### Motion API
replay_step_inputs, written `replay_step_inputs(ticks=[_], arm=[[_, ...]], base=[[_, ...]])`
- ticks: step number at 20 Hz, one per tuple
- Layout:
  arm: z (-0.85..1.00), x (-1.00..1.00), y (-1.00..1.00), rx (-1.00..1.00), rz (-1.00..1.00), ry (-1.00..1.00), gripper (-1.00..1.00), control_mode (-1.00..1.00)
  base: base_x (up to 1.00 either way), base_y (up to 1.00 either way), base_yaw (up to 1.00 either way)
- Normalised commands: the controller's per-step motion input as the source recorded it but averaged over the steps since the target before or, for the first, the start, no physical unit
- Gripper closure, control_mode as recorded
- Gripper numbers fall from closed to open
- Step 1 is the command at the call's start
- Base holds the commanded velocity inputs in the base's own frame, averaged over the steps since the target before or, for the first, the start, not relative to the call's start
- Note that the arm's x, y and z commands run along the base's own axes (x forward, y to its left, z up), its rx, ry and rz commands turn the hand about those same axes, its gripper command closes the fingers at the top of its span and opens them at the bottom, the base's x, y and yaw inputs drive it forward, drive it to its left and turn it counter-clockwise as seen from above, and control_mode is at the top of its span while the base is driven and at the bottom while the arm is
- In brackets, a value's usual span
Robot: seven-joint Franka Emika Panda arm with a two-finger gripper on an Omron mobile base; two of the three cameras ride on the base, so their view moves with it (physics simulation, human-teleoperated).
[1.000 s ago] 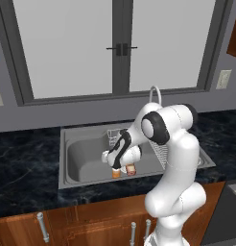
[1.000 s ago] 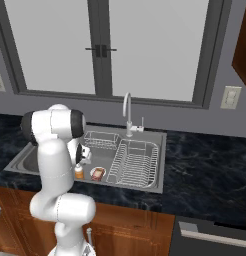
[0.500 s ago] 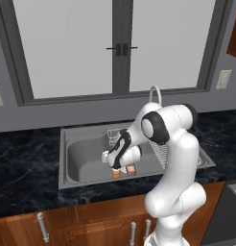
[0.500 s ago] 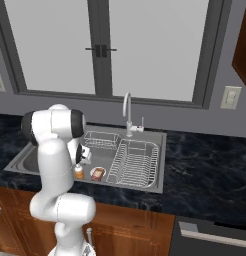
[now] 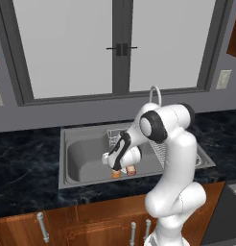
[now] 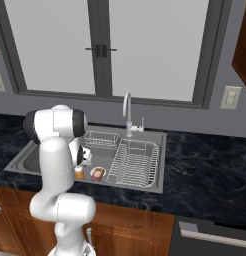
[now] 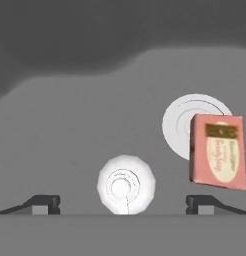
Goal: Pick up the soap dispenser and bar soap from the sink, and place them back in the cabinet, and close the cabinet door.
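soap dispenser (image 7: 126, 185): orange pump bottle standing upright on the sink (image 5: 86, 156) floor, seen from straight above in the hand view as a white round pump top; orange body shows below the hand in the left base view (image 5: 116, 174) and the right base view (image 6: 79, 173). placed where the arm can drop on it from overhead

gripper (image 7: 124, 204): poised directly over the dispenser, pointing down; jaws spread wide, one tip to each side of the pump top, nothing between them gripped; judged to be lined up for a descent and a close around the bottle

bar soap (image 7: 218, 150): reddish block with lighter label face, lying partly over a small white round dish (image 7: 187, 122), just beside the dispenser on the basin floor; also in the left base view (image 5: 132, 170) and right base view (image 6: 97, 173). apart from the bottle, but close to one finger tip; likely the nearest thing to be nudged on the way down

wire dish rack (image 6: 134, 162): fills the right side of the basin, beside the soap; clear of the approach

small wire basket (image 6: 101, 140): at the back of the basin, near the curved faucet (image 6: 127, 113); neither stands in the way

dark stone countertop (image 6: 205, 170): surrounds the sink

cabinet (image 6: 242, 47): reddish wood edge at upper corner of the right base view, well apart from the sink; door state cannot be told
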Motion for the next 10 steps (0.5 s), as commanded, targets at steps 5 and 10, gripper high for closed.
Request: replay_step_inputs(ticks=[5, 10], arm=[[-0.18, 0.0, 0.0, 0.0, 0.0, 0.0, -1.0, -1.0], [-0.17, 0.0, 0.0, 0.0, 0.0, 0.0, -1.0, -1.0]], base=[[0.0, 0.0, 0.0], [0.0, 0.0, 0.0]])
